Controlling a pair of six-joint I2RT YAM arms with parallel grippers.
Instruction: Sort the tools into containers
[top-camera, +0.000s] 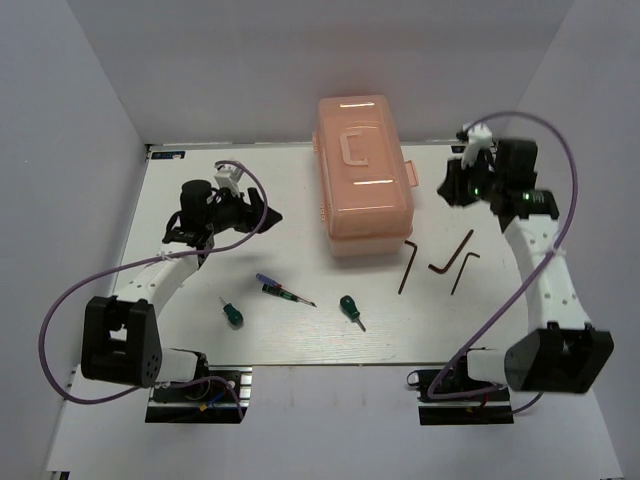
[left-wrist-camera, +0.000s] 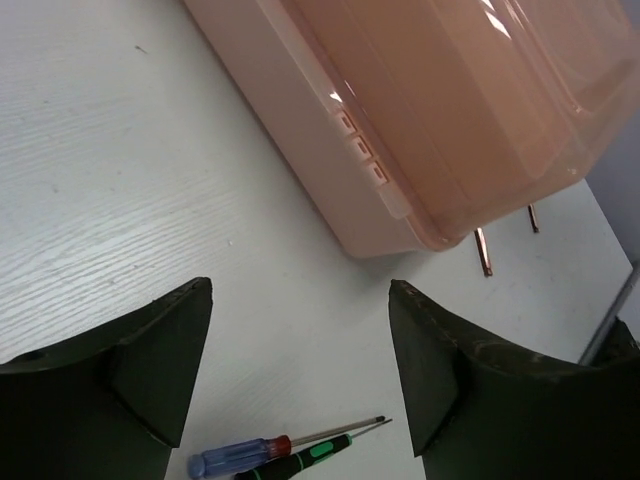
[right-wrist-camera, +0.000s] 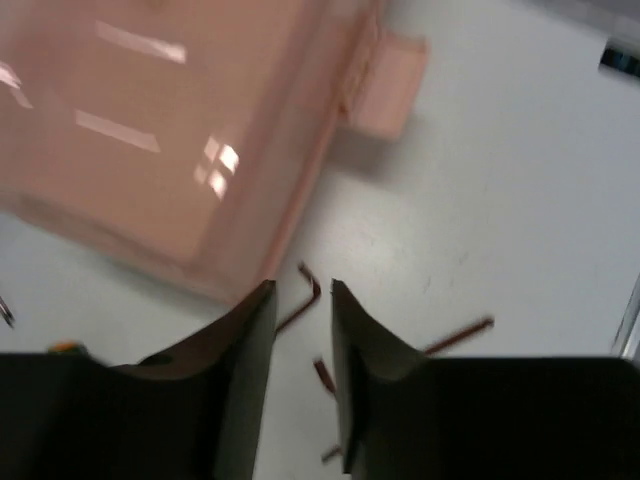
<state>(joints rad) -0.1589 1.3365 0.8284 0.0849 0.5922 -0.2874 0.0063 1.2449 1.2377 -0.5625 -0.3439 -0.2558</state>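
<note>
White-walled and pale, the desk lies under a left pincer that hangs spread wide and empty, just left of the shut peach-pink toolbox. The blue-and-red screwdriver lies loose nearer the bases, between the left green screwdriver and the right green screwdriver. Fingers of the right pincer are drawn to a narrow slit, seemingly grasping nothing in the blurred view, above the near hex key and far hex key right of the toolbox.

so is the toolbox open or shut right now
shut: the toolbox has its lid flat on the base, handle lying on top, no tiers folded out
</note>
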